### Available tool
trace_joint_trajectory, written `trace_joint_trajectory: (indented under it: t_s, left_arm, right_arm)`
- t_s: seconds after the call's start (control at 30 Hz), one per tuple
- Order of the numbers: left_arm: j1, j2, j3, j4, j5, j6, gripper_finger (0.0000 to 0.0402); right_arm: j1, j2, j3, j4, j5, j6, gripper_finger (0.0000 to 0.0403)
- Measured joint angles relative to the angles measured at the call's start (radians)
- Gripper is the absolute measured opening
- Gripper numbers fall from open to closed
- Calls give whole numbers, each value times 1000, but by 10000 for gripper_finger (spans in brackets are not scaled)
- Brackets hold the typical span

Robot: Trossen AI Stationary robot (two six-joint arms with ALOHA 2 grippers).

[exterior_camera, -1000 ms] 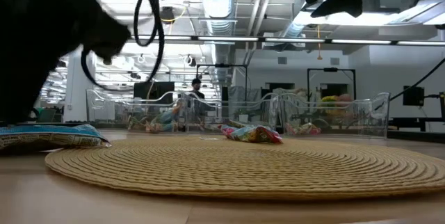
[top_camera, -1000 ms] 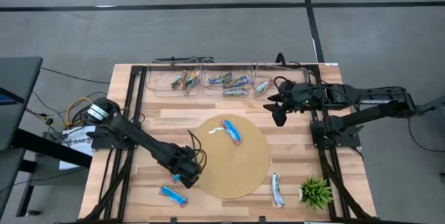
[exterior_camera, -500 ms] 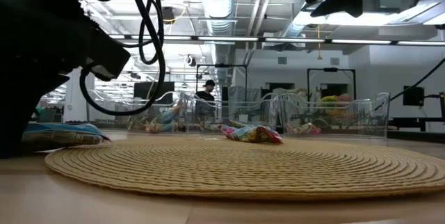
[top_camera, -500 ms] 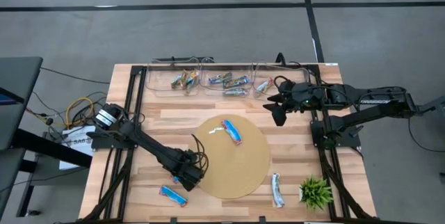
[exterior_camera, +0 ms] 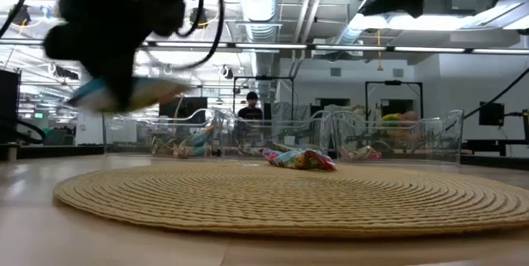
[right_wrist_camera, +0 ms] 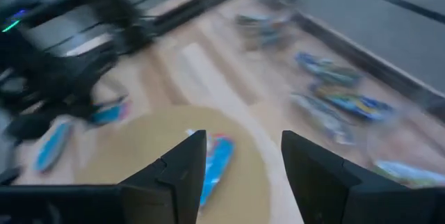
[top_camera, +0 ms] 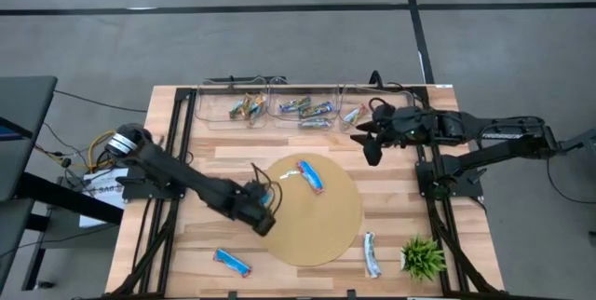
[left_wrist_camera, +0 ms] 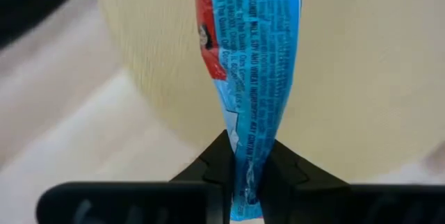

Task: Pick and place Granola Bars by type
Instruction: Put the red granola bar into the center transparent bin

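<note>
From above, the left gripper (top_camera: 264,209) is seen over the left edge of the round woven straw mat (top_camera: 326,239), clamped on a bright blue wrapped granola bar (top_camera: 264,198). A second blue bar (top_camera: 312,176) is laid on the mat, a third blue bar (top_camera: 232,262) on the wooden table (top_camera: 391,188) left of the mat, and a silvery bar (top_camera: 372,254) right of it, near the small green plant (top_camera: 423,256). Sorted bars are held in three clear plastic bins (top_camera: 294,108) along the far edge. The right gripper (top_camera: 365,137) is raised just in front of the rightmost bin, fingers parted, nothing held.

At table height, the held blue bar (exterior_camera: 124,94) is lifted clear of the mat (exterior_camera: 297,196), and a person (exterior_camera: 250,109) is seen far behind the bins (exterior_camera: 397,138).

Left wrist: the blue bar (left_wrist_camera: 254,78) is pinched at its end between the dark fingers (left_wrist_camera: 215,165), above the mat (left_wrist_camera: 361,78).

Right wrist: open fingers (right_wrist_camera: 181,175) are shown, with the mat's blue bar (right_wrist_camera: 215,161) beyond.
</note>
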Motion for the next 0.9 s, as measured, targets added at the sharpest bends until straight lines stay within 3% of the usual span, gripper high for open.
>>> trace_joint_trajectory:
  t_s: [0.1,0.3,0.37,0.43,0.57,0.9]
  left_arm:
    - [49,-78,0,52,-59,67,41]
    - [143,-189,1,156,-114,200,37]
    - [166,-204,2,182,-111,236,34]
    - [186,-211,2,217,-105,265,34]
    - [227,-208,2,301,-69,323,37]
    - [436,-204,2,648,35,495,38]
  right_arm:
    - [-15,0,0,37,-156,-63,174]
    - [-68,3,0,82,-663,-135,173]
    - [-82,7,0,98,-738,-135,173]
    - [-96,7,0,99,-725,-135,171]
    - [-126,7,0,99,-601,-135,168]
    - [-184,7,0,74,-154,-25,164]
